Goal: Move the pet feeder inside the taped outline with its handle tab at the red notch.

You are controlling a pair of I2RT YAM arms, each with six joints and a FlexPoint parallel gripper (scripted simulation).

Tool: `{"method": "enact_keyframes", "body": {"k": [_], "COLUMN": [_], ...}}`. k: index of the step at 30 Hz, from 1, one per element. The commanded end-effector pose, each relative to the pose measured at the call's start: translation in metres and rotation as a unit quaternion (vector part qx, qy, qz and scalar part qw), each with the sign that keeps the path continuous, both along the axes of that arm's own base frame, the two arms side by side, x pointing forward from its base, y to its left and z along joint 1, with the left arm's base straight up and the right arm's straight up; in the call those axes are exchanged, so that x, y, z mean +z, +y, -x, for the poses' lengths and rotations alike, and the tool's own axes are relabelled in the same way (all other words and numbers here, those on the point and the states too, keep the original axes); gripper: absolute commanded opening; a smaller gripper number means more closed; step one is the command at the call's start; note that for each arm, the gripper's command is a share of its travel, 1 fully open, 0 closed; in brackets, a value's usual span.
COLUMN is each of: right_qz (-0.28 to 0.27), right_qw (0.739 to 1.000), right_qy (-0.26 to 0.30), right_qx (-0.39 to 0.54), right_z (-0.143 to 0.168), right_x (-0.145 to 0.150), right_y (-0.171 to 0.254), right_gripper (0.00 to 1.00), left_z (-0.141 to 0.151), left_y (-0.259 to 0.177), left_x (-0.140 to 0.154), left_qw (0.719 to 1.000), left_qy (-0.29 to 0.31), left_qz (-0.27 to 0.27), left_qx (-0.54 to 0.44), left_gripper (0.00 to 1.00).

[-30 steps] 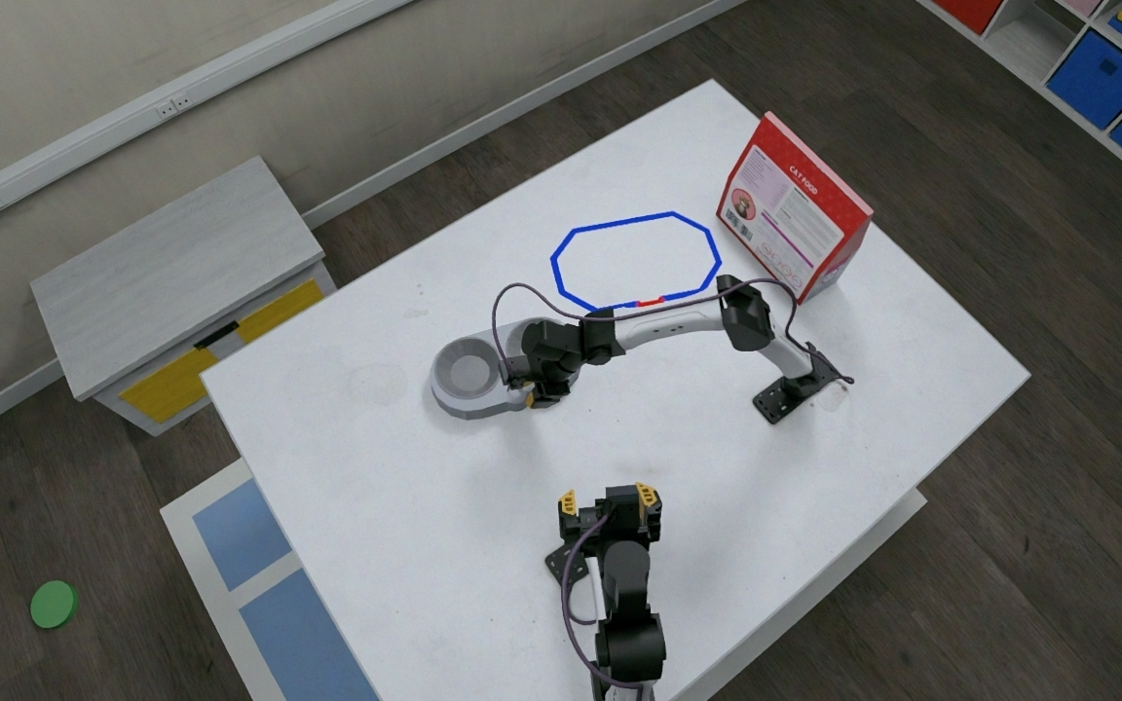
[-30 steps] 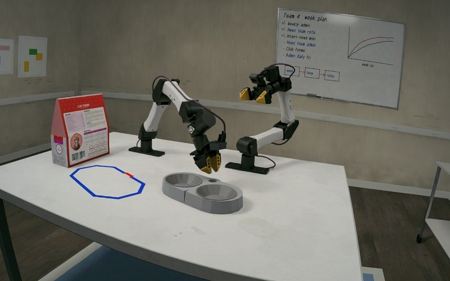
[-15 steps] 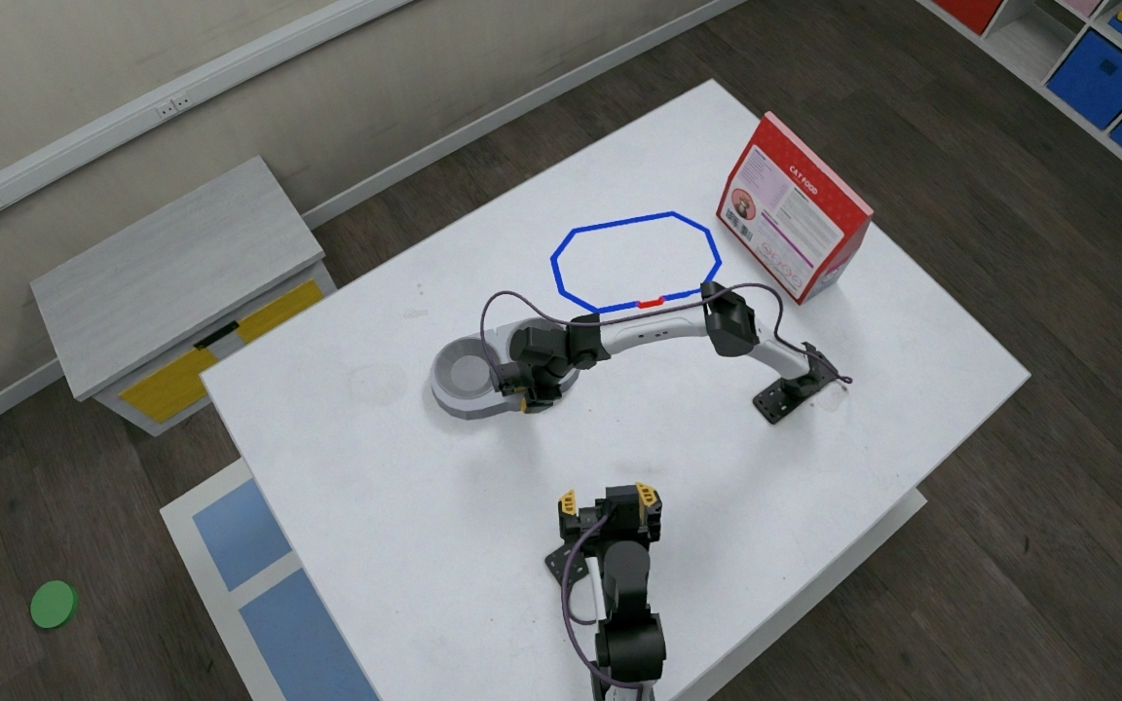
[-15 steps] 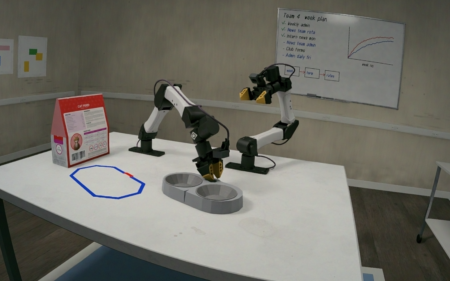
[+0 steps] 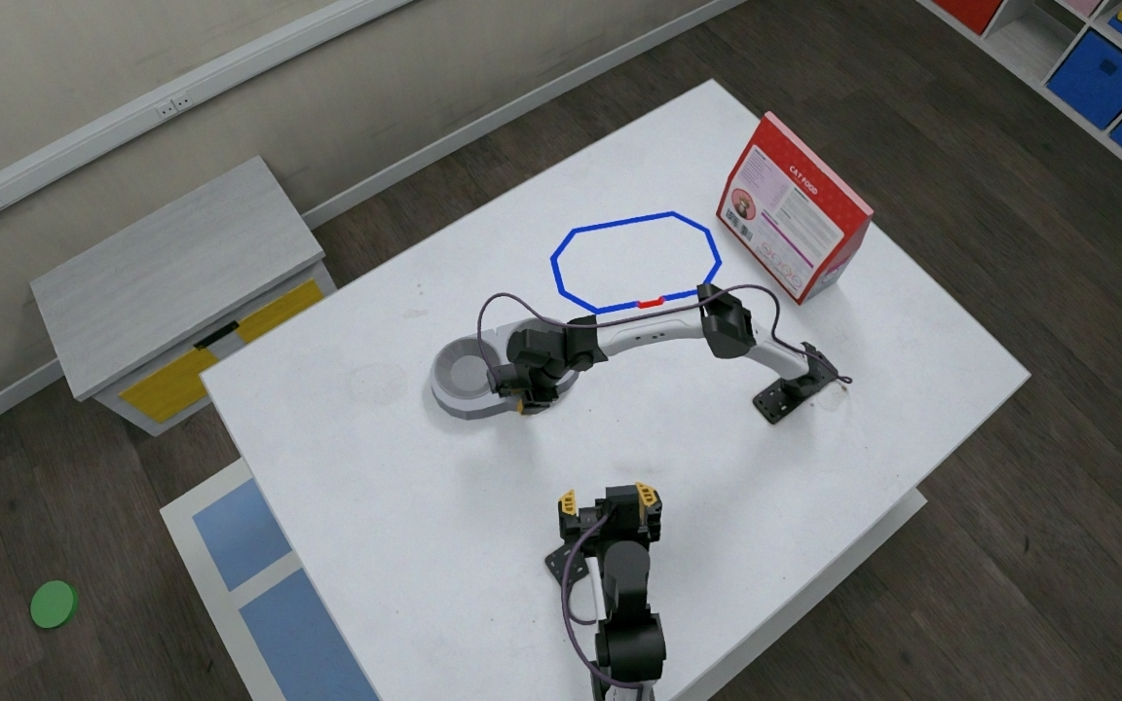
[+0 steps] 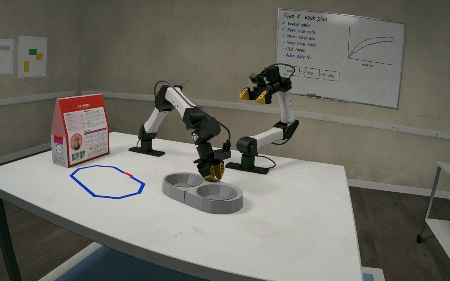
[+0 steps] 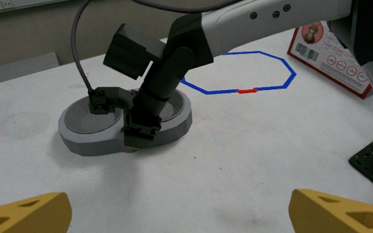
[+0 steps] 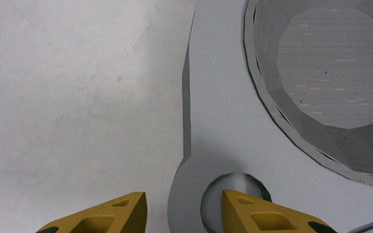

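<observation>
The grey pet feeder (image 5: pixel 458 407) (image 6: pixel 216 207) (image 7: pixel 90 147) (image 8: pixel 215 97) lies flat on the table, outside the blue outline (image 5: pixel 626 223) (image 6: pixel 106 197) (image 7: pixel 222 92). The red notch (image 5: pixel 651 303) (image 6: pixel 128 174) (image 7: pixel 247 91) is on the outline's feeder side. One bowl (image 5: pixel 463 370) (image 6: pixel 216 192) (image 7: pixel 92 121) sits level in its well; the other bowl (image 6: pixel 183 180) does too. My right gripper (image 5: pixel 532 405) (image 6: pixel 214 174) (image 8: pixel 184 200) is partly open at the handle tab (image 8: pixel 186 184), one finger over or in its hole, one outside. My left gripper (image 5: pixel 606 497) (image 6: pixel 253 96) (image 7: pixel 180 201) is wide open and empty, raised away from the feeder.
A red and white cat food bag (image 5: pixel 787 204) (image 6: pixel 86 129) (image 7: pixel 329 55) stands beside the outline, near the right arm's base (image 5: pixel 796 391) (image 6: pixel 146 150) (image 7: pixel 372 162). The right arm reaches over the table between the outline and the left arm. A low cabinet (image 5: pixel 172 270) stands beyond the table edge.
</observation>
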State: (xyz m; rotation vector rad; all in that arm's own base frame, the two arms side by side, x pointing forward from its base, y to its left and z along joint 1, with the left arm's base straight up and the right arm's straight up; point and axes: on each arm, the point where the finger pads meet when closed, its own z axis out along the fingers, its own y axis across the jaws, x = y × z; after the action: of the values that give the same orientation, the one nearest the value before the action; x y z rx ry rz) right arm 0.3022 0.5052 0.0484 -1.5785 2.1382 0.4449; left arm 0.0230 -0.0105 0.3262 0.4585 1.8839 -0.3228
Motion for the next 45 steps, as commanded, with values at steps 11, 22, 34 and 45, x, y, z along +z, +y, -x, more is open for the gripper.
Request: {"method": "enact_keyframes", "body": {"k": [11, 22, 34, 45], "right_qz": [0.002, 0.009, 0.006, -0.028], "right_qw": [1.000, 1.000, 1.000, 0.999], "right_qy": [0.004, 0.008, 0.009, -0.016], "right_qx": [0.002, 0.001, 0.018, 0.028], "right_z": [0.001, 0.001, 0.003, -0.005], "right_x": [-0.011, -0.017, -0.006, 0.018], "right_y": [0.006, 0.001, -0.005, -0.010], "right_gripper": [0.20, 0.06, 0.06, 0.06], "left_z": [0.002, 0.002, 0.002, 0.002], "left_y": [0.000, 0.000, 0.000, 0.000], "left_x": [-0.001, -0.001, -0.001, -0.001], "left_qw": [1.000, 1.000, 1.000, 1.000], "left_qy": [-0.001, -0.001, -0.001, -0.001], "left_qz": [-0.001, -0.001, -0.001, -0.001], "left_qx": [-0.002, -0.002, -0.002, -0.002], "left_gripper": [1.00, 1.00, 1.00, 1.00]}}
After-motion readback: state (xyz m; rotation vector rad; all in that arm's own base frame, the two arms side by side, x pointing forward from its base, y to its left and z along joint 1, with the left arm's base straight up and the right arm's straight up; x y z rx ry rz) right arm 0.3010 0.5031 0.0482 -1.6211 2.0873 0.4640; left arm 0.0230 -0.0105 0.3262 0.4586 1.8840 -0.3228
